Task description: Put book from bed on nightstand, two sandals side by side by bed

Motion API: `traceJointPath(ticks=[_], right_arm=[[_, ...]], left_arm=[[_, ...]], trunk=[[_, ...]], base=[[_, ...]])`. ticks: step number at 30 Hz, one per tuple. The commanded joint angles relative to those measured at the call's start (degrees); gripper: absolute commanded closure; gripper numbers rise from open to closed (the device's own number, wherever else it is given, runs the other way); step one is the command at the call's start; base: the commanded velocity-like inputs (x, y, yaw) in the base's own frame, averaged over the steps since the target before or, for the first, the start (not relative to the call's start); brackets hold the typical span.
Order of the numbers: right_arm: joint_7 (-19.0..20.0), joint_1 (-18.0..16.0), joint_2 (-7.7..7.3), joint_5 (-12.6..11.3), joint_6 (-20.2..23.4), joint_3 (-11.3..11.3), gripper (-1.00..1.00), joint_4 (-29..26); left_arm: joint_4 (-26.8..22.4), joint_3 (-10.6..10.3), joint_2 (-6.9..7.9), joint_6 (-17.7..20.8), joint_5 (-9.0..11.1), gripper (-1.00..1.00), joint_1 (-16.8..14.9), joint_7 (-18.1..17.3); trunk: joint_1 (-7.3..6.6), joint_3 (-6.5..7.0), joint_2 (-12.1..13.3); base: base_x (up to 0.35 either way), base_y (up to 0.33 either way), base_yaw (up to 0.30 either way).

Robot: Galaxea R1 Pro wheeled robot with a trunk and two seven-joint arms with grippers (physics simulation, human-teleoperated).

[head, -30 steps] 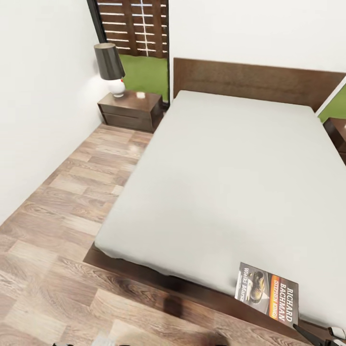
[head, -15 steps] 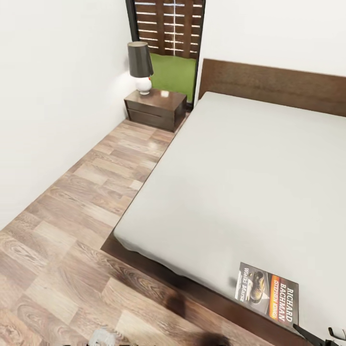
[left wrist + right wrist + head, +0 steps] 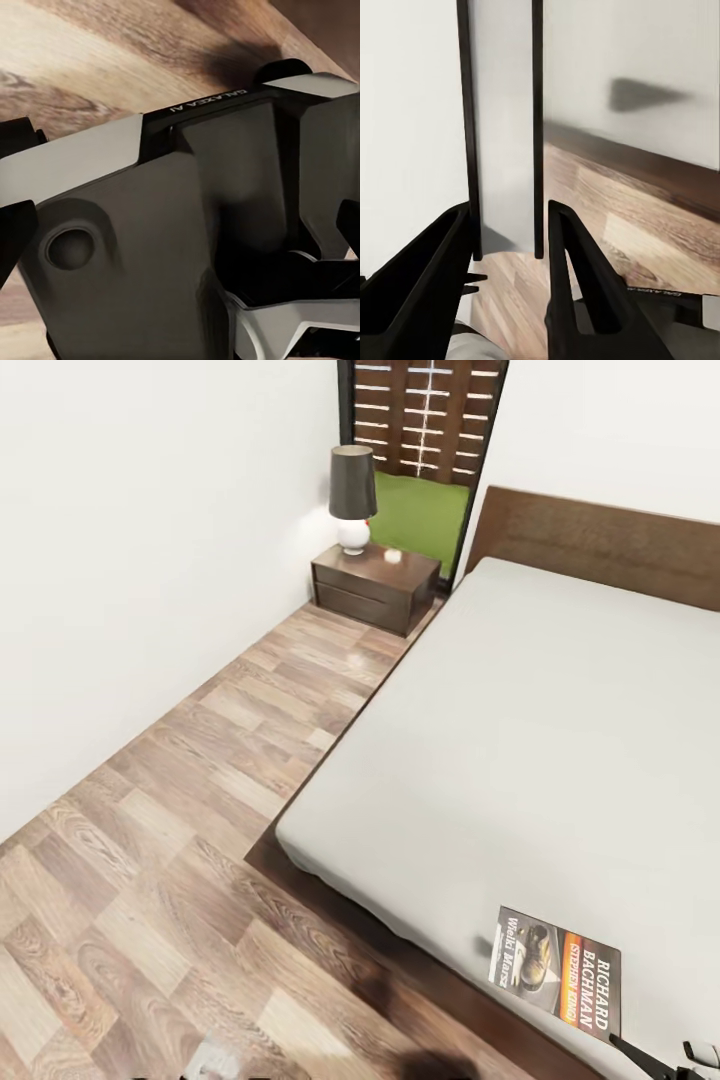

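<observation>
The book (image 3: 556, 970), dark with an orange band and "RICHARD BACHMAN", hangs over the near corner of the bed (image 3: 560, 740). My right gripper (image 3: 506, 225) is shut on it. In the right wrist view the book (image 3: 502, 135) stands edge-up between the two black fingers (image 3: 431, 285). A sliver of that gripper (image 3: 660, 1060) shows under the book in the head view. The nightstand (image 3: 375, 588) stands at the far wall, left of the headboard. The left wrist view shows grey robot casing, so the left gripper's state is unclear. The sandals are out of view.
A black-shaded lamp (image 3: 352, 495) and a small white item stand on the nightstand. Behind it is a tall window (image 3: 425, 450) with grass and a slatted fence. A strip of wood-plank floor (image 3: 200, 790) runs between the white wall (image 3: 130, 560) and the bed.
The whole head view has swung, so the bed, nightstand and window sit further right in the picture. The book stays at the same spot in the picture, held by the right gripper.
</observation>
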Motion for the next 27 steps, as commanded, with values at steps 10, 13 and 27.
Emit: traceJointPath(ticks=[10,13,27], right_arm=[[0.2,0.0,0.01,0.21,0.52,-0.43,1.0,-0.03],[0.2,0.0,0.01,0.22,0.52,-0.43,1.0,-0.03],[0.2,0.0,0.0,0.19,0.52,-0.43,1.0,-0.03]], left_arm=[[0.0,0.55,-0.22,-0.08,-0.27,-1.0,-0.03,-0.2],[0.0,0.56,-0.26,-0.08,-0.25,-1.0,-0.03,-0.23],[0.02,0.54,-0.51,0.01,-0.24,-1.0,-0.03,-0.29]], trunk=[[0.0,-0.03,-0.02],[0.0,-0.03,-0.02],[0.0,-0.03,-0.02]], base=[[0.0,0.0,0.293],[0.0,0.0,0.293],[0.0,0.0,0.293]])
